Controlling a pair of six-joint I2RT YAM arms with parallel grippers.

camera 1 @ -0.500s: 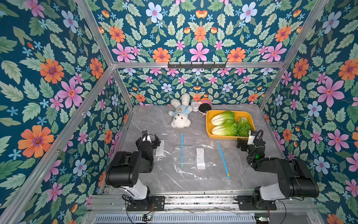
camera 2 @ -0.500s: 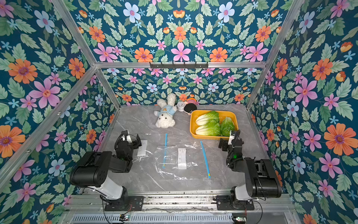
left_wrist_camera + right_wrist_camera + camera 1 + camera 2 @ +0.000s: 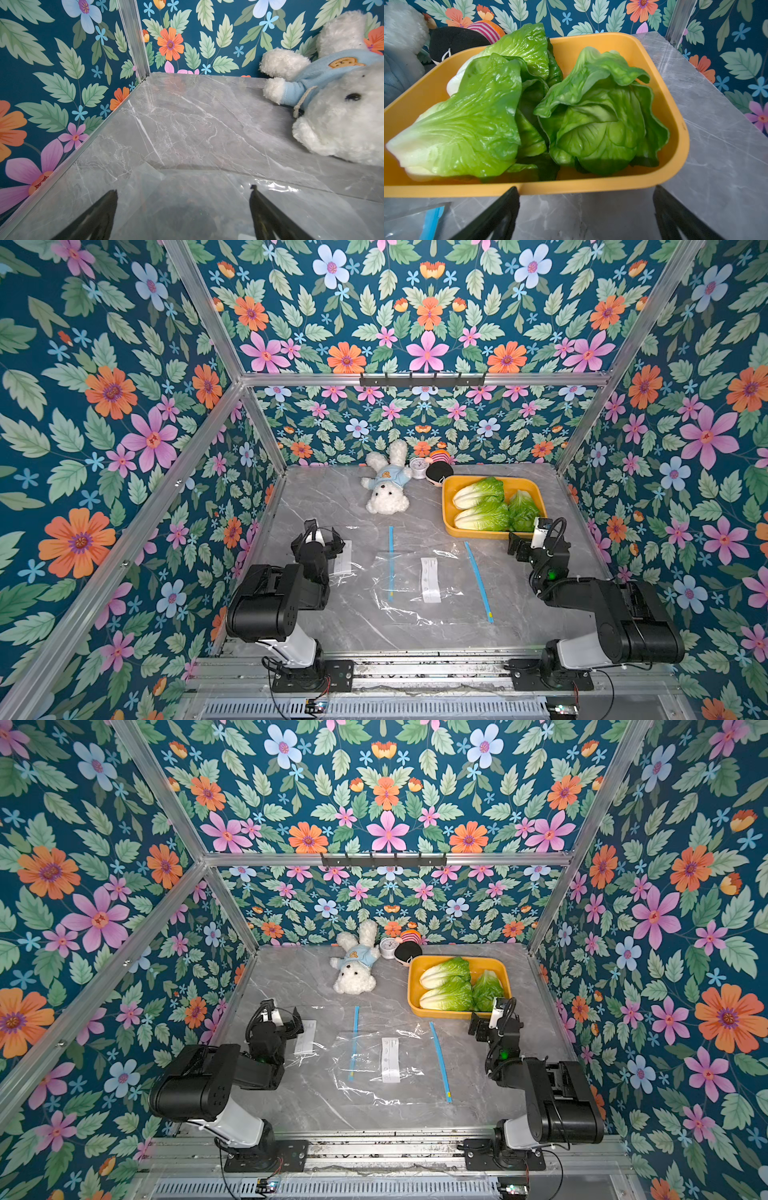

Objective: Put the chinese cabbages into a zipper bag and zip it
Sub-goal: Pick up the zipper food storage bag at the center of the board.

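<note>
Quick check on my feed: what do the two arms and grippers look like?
The left arm and right arm match: bulky glossy black housings on a white base link, bolted to black plates on an aluminium rail. Black cables loop at each wrist beside a white camera block; a green light shows on the right arm. The left gripper and right gripper have thin, tapered black fingers.

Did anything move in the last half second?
Nothing visibly changed. The left gripper and right gripper stay open and empty, the chinese cabbages stay in the yellow tray, and the middle zipper bag lies flat.
</note>
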